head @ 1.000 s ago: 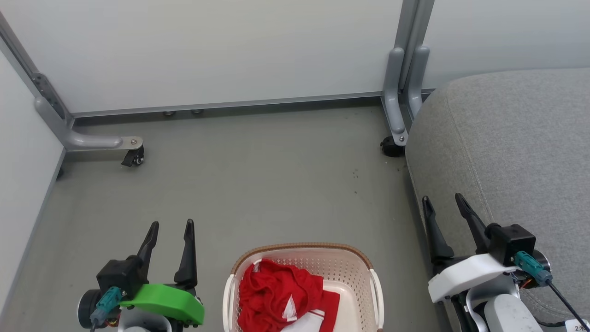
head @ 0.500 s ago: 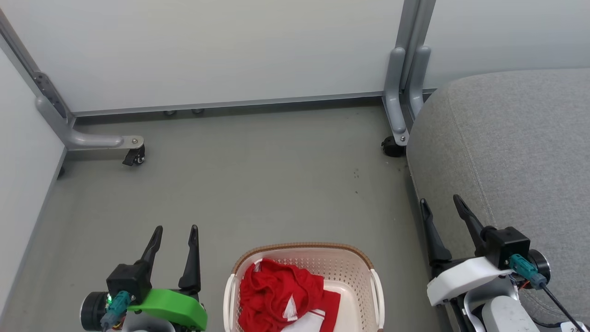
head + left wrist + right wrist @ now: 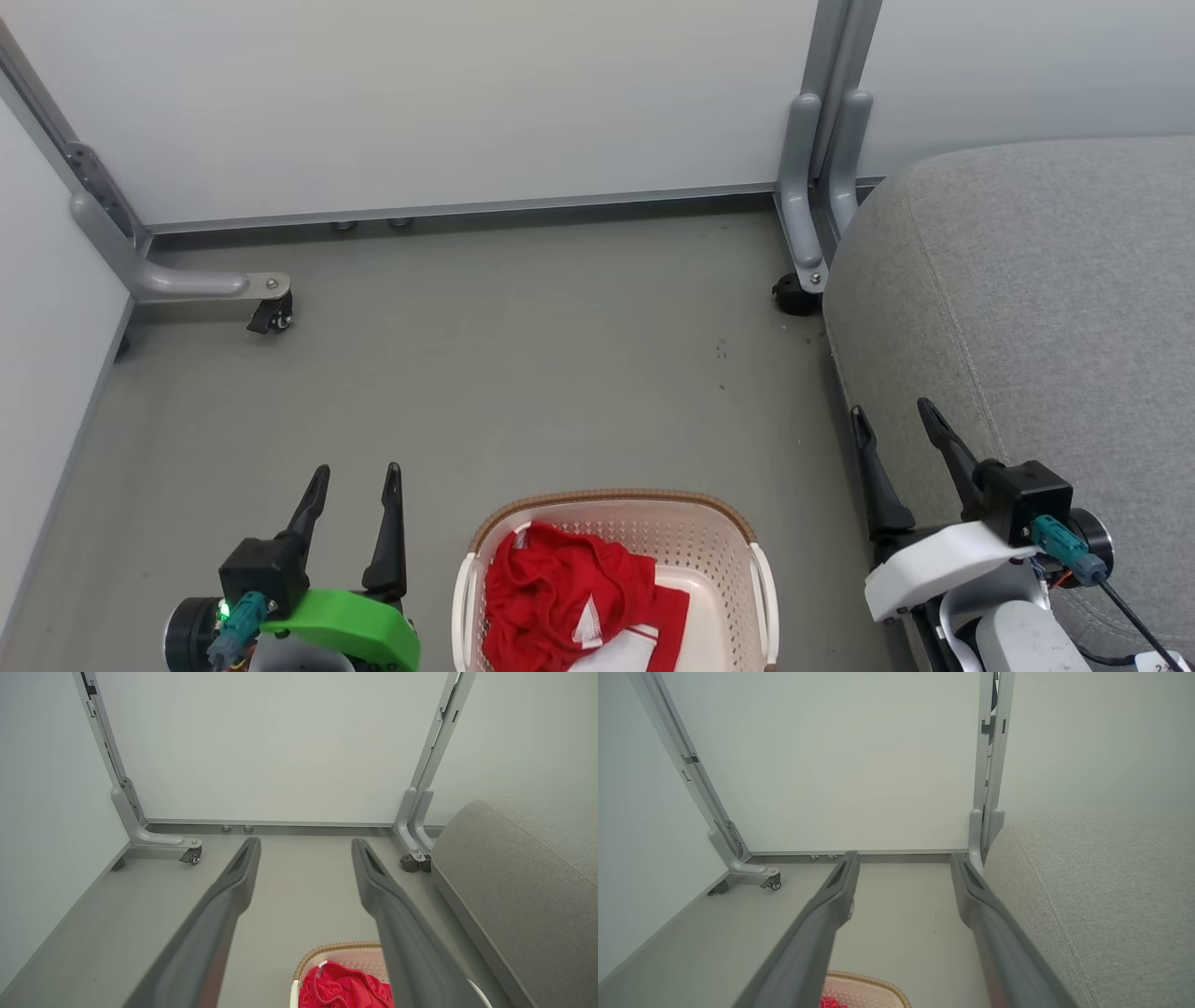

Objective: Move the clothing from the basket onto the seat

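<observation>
While the grey seat (image 3: pixel 1027 280) lies wide on the right, the basket (image 3: pixel 611 499) sits on the bare grey floor (image 3: pixel 513 355) between left tool (image 3: pixel 357 469) and right tool (image 3: pixel 889 408), red clothing (image 3: pixel 560 588) heaped inside. Both tools hang spread, holding nothing; best drop one straight into the heap, pinching deep folds clear of the rim. Pale wheeled partitions (image 3: pixel 420 93) stand behind.

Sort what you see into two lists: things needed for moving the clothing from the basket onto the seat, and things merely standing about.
Job: red clothing, cream basket, grey seat, left hand and right hand, both open and empty.
Standing about: white partition panel, grey metal leg, castor wheel.
</observation>
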You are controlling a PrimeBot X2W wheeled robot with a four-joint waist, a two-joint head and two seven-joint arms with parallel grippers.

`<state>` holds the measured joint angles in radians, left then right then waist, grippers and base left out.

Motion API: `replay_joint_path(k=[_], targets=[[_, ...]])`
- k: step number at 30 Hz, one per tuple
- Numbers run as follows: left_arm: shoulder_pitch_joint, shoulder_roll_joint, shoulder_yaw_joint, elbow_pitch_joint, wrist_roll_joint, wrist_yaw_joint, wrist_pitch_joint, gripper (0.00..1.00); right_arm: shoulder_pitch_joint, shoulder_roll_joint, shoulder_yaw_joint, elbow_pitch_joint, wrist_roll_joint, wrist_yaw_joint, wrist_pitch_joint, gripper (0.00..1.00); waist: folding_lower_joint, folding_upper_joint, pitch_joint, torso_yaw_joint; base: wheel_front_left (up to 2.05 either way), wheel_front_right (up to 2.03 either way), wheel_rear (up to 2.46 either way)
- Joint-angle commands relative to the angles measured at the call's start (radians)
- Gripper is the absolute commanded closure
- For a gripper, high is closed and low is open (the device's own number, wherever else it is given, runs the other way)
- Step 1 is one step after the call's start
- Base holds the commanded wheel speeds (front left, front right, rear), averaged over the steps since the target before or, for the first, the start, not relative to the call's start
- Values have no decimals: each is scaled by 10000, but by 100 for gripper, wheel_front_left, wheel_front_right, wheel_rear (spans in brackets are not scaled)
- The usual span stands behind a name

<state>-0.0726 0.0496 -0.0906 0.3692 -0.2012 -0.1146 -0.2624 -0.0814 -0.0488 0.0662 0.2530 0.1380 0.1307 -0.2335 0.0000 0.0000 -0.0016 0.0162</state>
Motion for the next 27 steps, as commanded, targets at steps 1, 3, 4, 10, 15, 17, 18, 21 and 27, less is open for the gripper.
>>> replay_joint_path(k=[1,3,4,10,15,17,18,21,27], targets=[[61,18,30,37,-35,27,-37,0,91,-31,-25,-5,-1,1,11,0,0,0,3,1,0,0,0],[74,18,23,41,-4,59,-37,0,96,-30,-30,-43,-15,1,25,0,0,0,12,3,0,0,0],[71,18,24,36,13,80,-37,0,102,-30,-33,-65,-31,1,42,0,0,0,22,6,0,0,0],[-300,17,-267,101,368,114,-37,0,-111,-29,-67,-301,-111,1,130,0,0,0,367,32,0,0,0],[-965,22,-1015,537,458,86,-24,0,-531,-29,-32,-601,-207,1,170,0,0,0,1097,-17,0,0,0],[-1283,20,-1407,815,483,92,-24,0,-721,-30,-16,-746,-272,1,188,0,0,0,1459,-60,0,0,0],[-1464,20,-1653,951,429,80,-24,0,-829,-30,1,-838,-278,1,217,0,0,0,1706,-99,0,0,0],[-2028,22,-2308,1397,358,62,-23,0,-1192,-30,42,-1021,-315,1,212,0,0,0,2309,-208,0,0,0],[-3319,28,-3789,2613,211,60,-24,0,-1980,-29,123,-1404,-350,1,169,0,0,0,3696,-483,0,0,0]])
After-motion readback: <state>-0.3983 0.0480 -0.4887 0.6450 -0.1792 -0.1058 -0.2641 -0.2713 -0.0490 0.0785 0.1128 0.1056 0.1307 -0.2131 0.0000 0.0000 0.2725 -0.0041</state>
